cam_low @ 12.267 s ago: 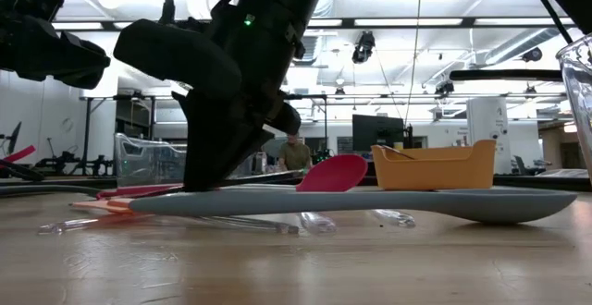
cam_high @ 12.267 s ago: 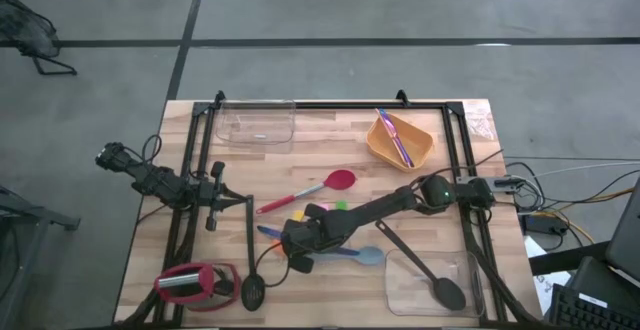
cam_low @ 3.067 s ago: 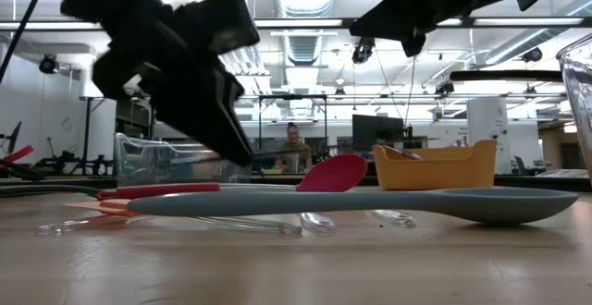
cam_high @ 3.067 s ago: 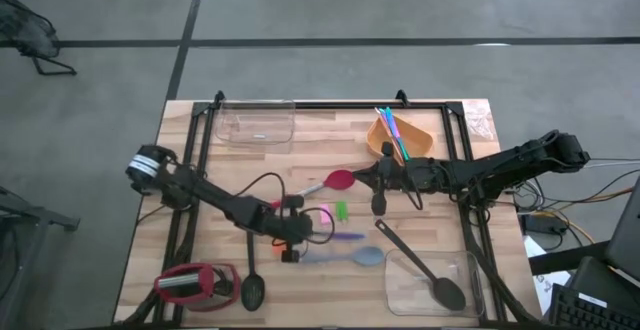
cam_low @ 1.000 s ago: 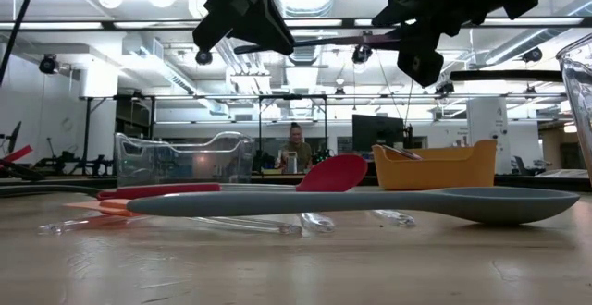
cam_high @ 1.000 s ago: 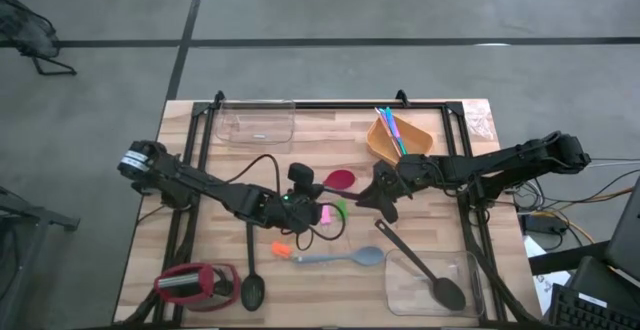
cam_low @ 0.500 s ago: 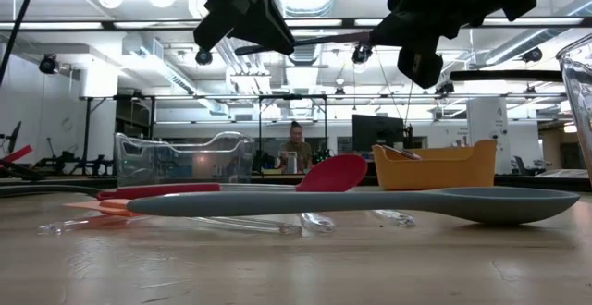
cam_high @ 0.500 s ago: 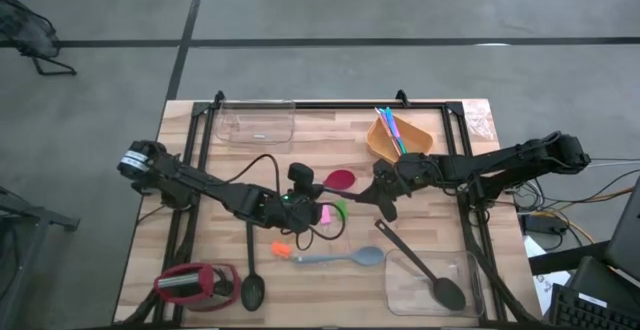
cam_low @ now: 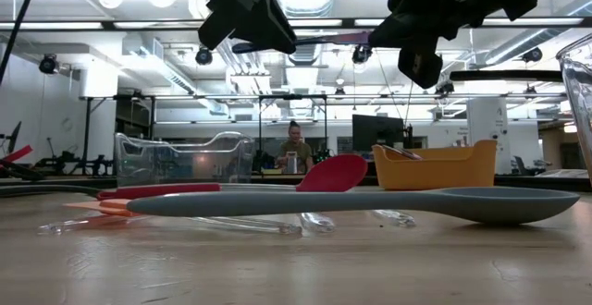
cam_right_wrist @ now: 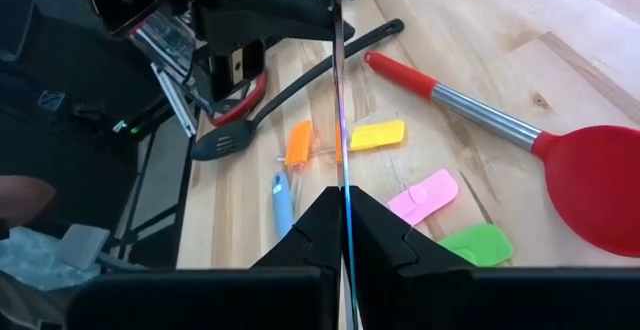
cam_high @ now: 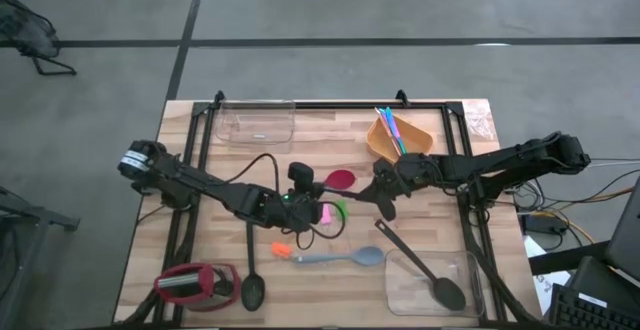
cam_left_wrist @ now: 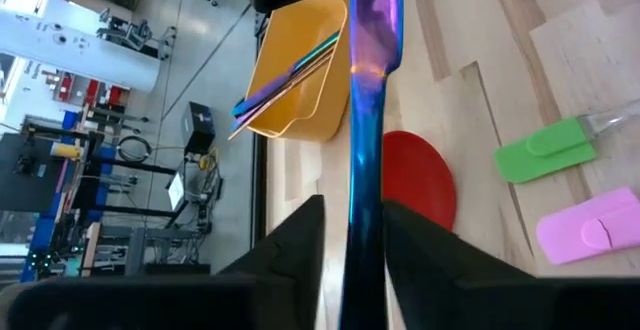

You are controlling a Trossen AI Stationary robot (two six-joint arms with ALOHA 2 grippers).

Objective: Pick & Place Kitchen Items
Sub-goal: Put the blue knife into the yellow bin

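Here, at mid-frame, the right gripper (cam_high: 383,198) clamps one end of a thin, glossy purple stick (cam_left_wrist: 366,120). The left gripper (cam_high: 312,192) brackets its other end, fingers slightly parted. Below, a red silicone spatula (cam_right_wrist: 520,135) lies on the pale wooden table (cam_high: 330,140), its handle partly hidden.

I work in a big lab hall: strip lights (cam_low: 314,23) upper centre, metal racks (cam_low: 120,125) left, a monitor (cam_low: 376,131) mid-frame.

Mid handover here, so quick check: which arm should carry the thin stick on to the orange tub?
Right. The right gripper is shut on the thin stick and sits nearer the orange tub, which already holds other sticks. The left gripper looks slack around the stick's other end.
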